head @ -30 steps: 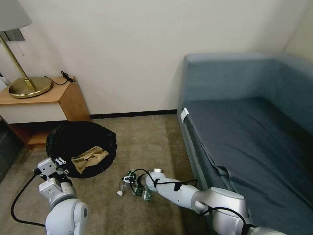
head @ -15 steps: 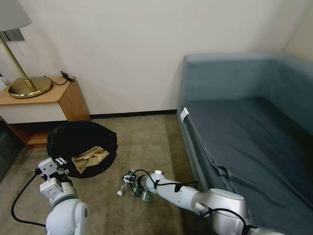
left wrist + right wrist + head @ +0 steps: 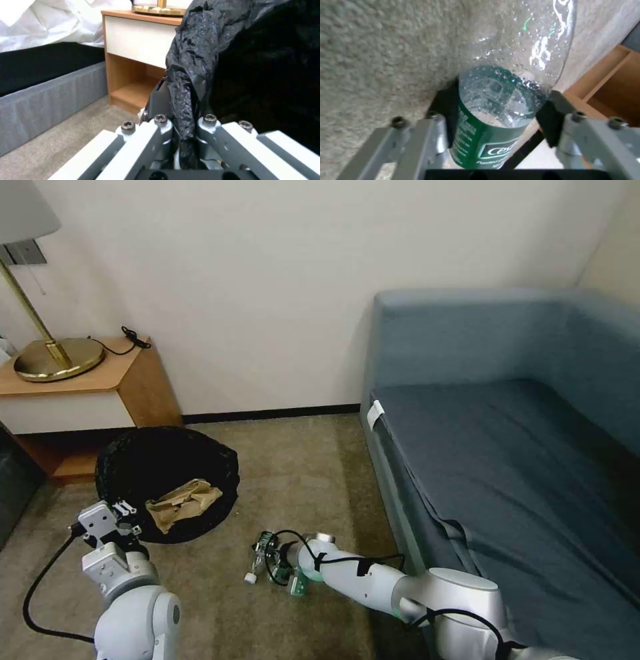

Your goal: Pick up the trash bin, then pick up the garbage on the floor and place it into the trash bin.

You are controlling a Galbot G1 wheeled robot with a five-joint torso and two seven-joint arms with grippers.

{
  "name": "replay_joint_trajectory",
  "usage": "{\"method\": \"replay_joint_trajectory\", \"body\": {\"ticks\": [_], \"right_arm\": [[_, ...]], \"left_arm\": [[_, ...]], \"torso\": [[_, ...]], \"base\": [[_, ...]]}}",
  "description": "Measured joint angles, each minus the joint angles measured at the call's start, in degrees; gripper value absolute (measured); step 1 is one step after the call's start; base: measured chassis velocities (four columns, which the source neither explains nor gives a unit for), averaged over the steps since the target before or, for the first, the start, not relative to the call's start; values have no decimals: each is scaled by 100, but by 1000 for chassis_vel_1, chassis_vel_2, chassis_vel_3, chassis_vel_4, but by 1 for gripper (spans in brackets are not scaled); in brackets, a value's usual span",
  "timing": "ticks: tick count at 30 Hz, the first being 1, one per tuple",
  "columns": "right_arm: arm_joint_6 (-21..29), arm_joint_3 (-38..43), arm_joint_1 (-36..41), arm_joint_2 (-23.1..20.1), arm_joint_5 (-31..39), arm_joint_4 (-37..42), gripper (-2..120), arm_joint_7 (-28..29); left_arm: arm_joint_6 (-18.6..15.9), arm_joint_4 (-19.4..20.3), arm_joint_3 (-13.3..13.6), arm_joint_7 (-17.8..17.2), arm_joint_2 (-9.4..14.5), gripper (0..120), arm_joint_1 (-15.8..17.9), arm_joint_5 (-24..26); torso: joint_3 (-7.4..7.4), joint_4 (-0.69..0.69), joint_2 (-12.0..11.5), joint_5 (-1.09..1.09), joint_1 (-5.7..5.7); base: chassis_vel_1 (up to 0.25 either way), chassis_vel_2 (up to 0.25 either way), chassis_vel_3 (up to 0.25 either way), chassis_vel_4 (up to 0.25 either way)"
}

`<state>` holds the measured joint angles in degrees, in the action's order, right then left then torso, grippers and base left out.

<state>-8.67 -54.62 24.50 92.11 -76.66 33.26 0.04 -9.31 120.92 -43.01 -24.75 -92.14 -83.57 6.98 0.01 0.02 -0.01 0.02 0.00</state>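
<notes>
Paper bag (image 3: pixel 181 503) sits in trash bin (image 3: pixel 133 460), rim pinched by left hand (image 3: pixel 181 135); right hand (image 3: pixel 496 112) straddles bottle (image 3: pixel 506 95).

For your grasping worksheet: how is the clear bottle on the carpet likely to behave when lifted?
The bottle looks empty, so probably light. Thin clear plastic may dent between the right gripper pads. Round, lying on its side, with droplets inside, it could roll or slip.
</notes>
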Motion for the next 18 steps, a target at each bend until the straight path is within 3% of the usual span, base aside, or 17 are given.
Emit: {"method": "replay_joint_trajectory", "body": {"ticks": [1,9,18], "right_arm": [[0,-1,6,1,4,6,39,3],[3,34,26,3,5,25,22,6],[-8,171,26,3,-15,75,20,-2]], "left_arm": [[0,0,0,0,0,3,3,0],[0,-32,-9,0,0,3,17,-1],[0,-75,-17,2,0,3,37,17]], "torso": [[0,2,0,0,0],[0,-1,0,-1,0],[0,-2,0,-2,0]], "base": [[0,0,0,0],[0,0,0,0],[0,0,0,0]]}}
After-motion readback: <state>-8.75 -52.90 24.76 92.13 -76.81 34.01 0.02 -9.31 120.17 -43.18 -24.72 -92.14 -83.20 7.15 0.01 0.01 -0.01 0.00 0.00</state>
